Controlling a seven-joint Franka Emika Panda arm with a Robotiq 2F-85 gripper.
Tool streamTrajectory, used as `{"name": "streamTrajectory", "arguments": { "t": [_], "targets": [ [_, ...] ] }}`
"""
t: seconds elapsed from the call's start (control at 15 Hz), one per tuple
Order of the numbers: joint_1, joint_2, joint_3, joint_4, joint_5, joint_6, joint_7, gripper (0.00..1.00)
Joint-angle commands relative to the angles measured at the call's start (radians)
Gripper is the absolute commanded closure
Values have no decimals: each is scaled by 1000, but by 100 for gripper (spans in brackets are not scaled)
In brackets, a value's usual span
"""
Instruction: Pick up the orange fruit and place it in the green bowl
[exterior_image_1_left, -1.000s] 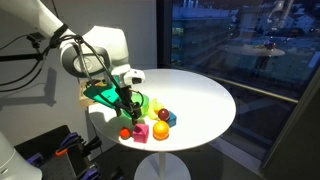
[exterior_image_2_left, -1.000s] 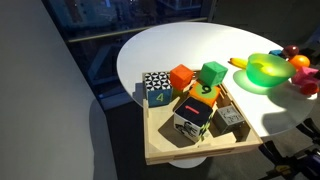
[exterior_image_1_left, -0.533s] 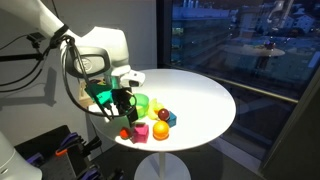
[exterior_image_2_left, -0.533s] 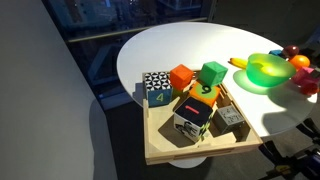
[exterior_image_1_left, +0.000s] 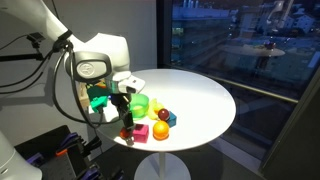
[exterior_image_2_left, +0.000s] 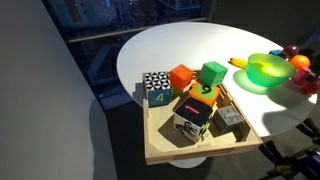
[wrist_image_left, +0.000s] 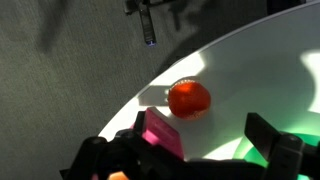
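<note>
The small reddish-orange fruit (wrist_image_left: 188, 99) lies on the white table near its edge, with the pink cube (wrist_image_left: 160, 133) right beside it. In an exterior view the fruit (exterior_image_1_left: 125, 134) sits just below my gripper (exterior_image_1_left: 125, 118). In the wrist view the gripper (wrist_image_left: 190, 152) is open and empty, its fingers spread a little short of the fruit. The green bowl (exterior_image_1_left: 140, 103) stands behind the fruit on the table. It also shows in the other exterior view (exterior_image_2_left: 265, 70) and as a green edge in the wrist view (wrist_image_left: 262, 150).
A larger bright orange fruit (exterior_image_1_left: 160, 130), a dark red fruit (exterior_image_1_left: 164, 115) and a yellow piece (exterior_image_1_left: 172, 119) lie near the pink cube (exterior_image_1_left: 141, 131). A wooden tray (exterior_image_2_left: 170, 150) of toy blocks sits at the table's edge. The round table (exterior_image_1_left: 200, 100) ends just past the fruit.
The gripper has barely moved, coming down only slightly over the small orange fruit. The objects have not moved.
</note>
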Motion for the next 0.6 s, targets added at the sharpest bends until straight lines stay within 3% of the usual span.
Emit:
{"name": "streamTrajectory", "arguments": {
  "t": [0.0, 0.53],
  "targets": [
    [-14, 41, 16, 18, -10, 21, 54, 0],
    [-10, 106, 10, 28, -7, 91, 55, 0]
  ]
}}
